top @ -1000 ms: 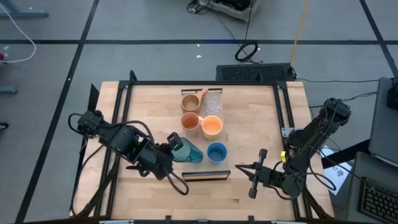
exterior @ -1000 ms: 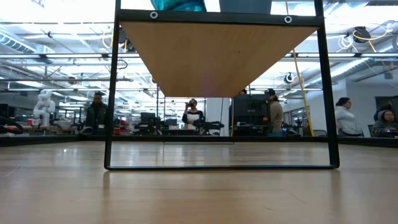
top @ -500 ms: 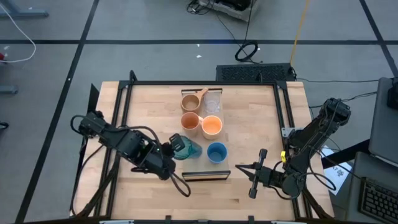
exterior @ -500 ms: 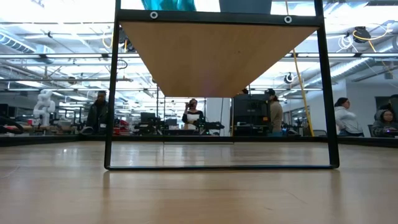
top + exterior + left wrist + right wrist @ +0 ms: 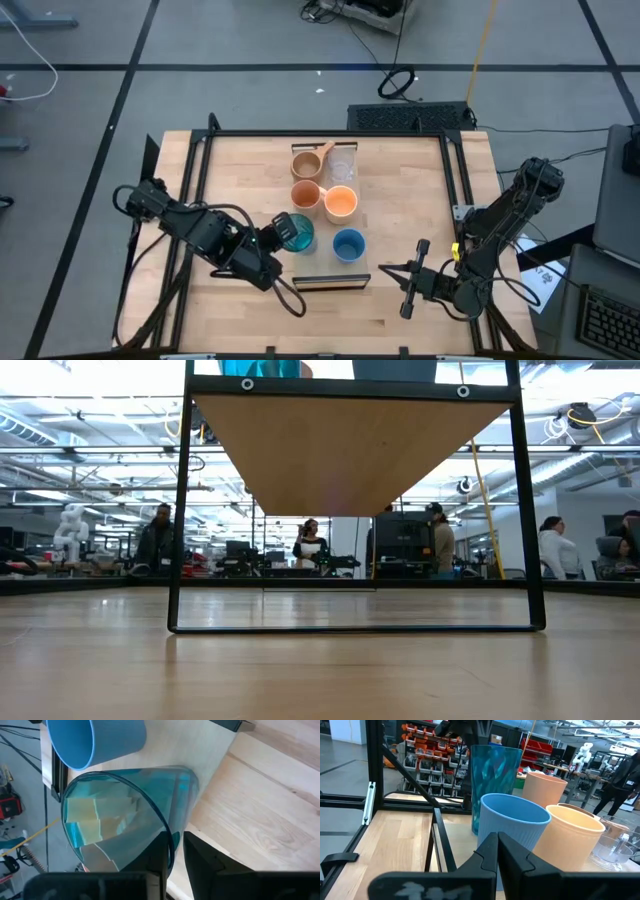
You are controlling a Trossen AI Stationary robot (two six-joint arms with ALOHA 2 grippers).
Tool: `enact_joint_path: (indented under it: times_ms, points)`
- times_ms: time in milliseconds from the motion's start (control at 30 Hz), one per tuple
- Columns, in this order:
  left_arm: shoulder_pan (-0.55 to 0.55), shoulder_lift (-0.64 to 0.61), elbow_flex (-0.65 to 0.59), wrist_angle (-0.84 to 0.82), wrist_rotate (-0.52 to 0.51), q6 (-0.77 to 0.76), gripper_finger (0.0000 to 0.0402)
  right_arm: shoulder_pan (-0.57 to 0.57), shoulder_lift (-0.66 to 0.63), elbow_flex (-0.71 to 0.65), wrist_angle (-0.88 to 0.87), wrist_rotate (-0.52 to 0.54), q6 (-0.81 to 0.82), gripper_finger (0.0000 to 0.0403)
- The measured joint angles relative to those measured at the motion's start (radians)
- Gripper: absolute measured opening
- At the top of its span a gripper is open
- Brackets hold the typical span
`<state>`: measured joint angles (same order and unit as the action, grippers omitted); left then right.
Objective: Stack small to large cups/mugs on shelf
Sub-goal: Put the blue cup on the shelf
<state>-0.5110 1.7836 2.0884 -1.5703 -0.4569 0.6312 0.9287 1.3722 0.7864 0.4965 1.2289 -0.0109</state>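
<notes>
Tumbler (image 5: 125, 810) rim between left jaws

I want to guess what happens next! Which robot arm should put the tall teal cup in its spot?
The left. Its pincer is slightly open around the teal cup's rim, beside the blue cup. The right pincer waits farther off, holding nothing.

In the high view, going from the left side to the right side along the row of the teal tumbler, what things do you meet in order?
Left end effector → teal tumbler → blue cup → right end effector.
</notes>
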Motion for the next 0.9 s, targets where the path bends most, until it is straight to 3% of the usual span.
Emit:
enact_joint_path:
  times_ms: [900]
  points:
    - [0.006,0.000,0.000,0.061,-0.049,-0.001,0.0063,-0.001,0.000,0.000,0.000,0.000,-0.001,0.0000]
